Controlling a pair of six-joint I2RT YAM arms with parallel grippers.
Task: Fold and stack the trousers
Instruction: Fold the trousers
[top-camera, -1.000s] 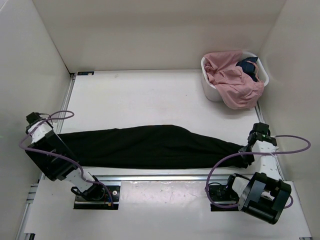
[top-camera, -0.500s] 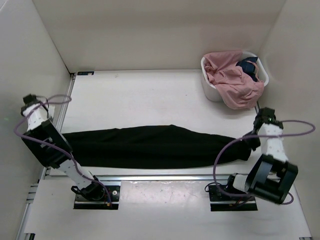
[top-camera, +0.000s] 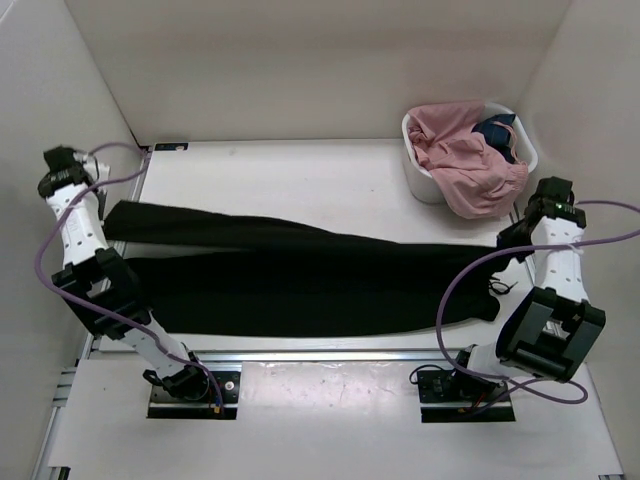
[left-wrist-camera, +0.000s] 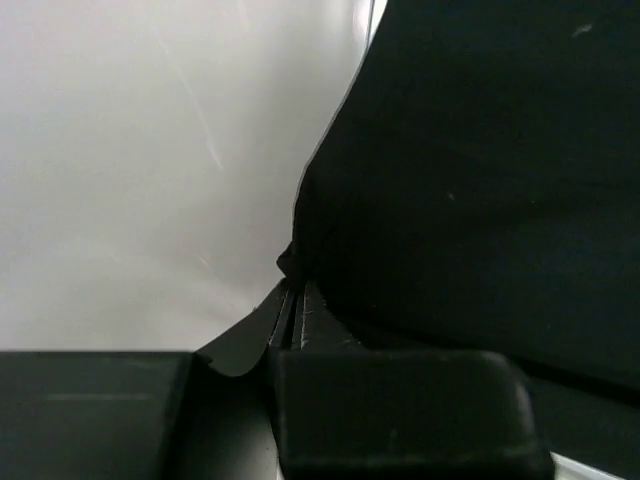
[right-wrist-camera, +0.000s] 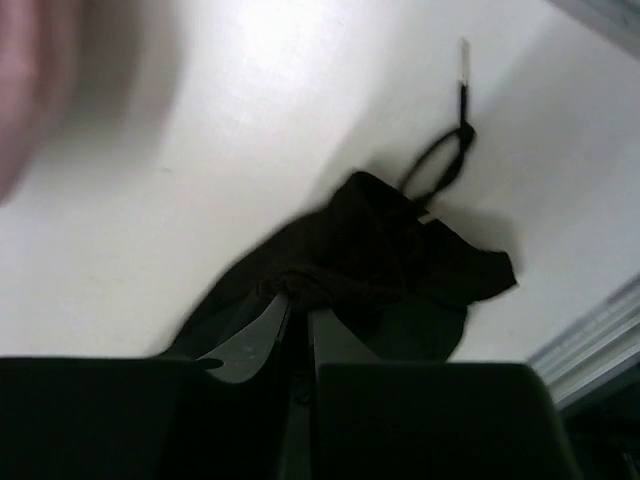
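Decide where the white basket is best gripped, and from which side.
Probably the bare left rim of the white basket, pinched from above across the upright wall. The pink garment spills over the near right rim, so cloth would get caught in a grip there.

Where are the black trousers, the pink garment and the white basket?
trousers (top-camera: 300, 285), top view, middle of the fabric
pink garment (top-camera: 465, 165), top view, bunched middle
basket (top-camera: 420, 182), top view, left wall
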